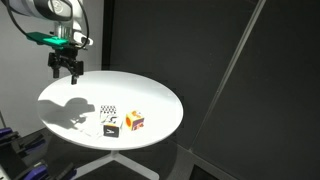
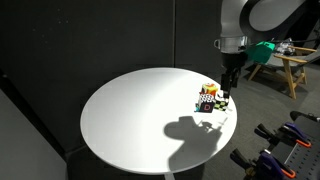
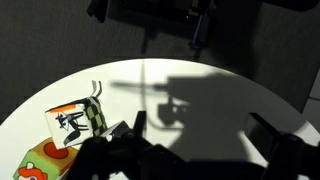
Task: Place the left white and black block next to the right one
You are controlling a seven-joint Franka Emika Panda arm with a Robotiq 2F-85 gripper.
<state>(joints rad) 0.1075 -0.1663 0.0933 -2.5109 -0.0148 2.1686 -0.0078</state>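
The left white and black block [image 1: 109, 111], checkered, sits on the round white table [image 1: 150, 95]. The right one [image 1: 111, 127], with a white top and black side, stands just in front of it. In an exterior view the cubes form a tight cluster by the table's right edge, the checkered one [image 2: 206, 102] at its right. My gripper [image 1: 67, 66] hangs open and empty above the table's far left part, apart from the cubes. It also shows in an exterior view [image 2: 228, 88]. In the wrist view my fingers [image 3: 200, 130] are spread over shadowed table, with a white-faced cube [image 3: 72, 120] to the left.
An orange, red and yellow cube [image 1: 134, 120] stands beside the two blocks; it also shows in the wrist view [image 3: 40, 160]. The arm casts a dark shadow [image 1: 75, 108] on the table. Black curtains surround the table. A wooden armchair [image 2: 292, 70] stands behind.
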